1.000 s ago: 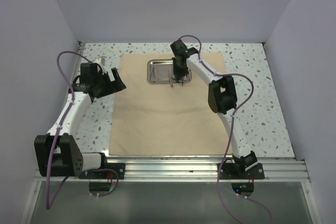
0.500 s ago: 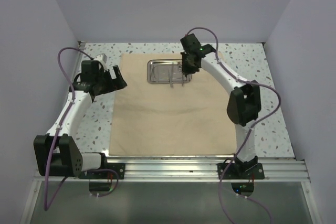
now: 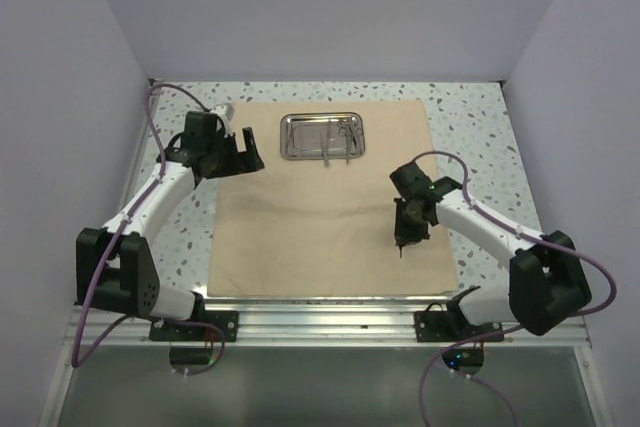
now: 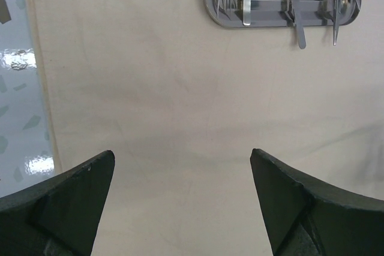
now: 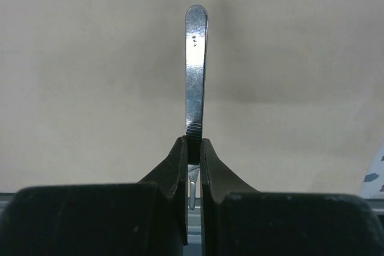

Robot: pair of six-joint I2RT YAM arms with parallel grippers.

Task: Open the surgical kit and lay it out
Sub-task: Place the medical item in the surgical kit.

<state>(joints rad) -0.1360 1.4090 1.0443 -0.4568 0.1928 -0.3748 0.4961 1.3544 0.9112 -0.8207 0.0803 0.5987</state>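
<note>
Right wrist: right gripper (image 5: 193,142) pinches a slim silver instrument (image 5: 196,70) jutting ahead, and so narrow a hold could let it swivel or drop onto the cloth wrap (image 5: 90,88) beneath.

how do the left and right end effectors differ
The left end effector is wide open and empty; the right end effector is shut on a slim silver instrument. The left is at the far left of the beige cloth wrap, near the shiny rectangular steel tray; the right is over its near right. Both are black.
</note>
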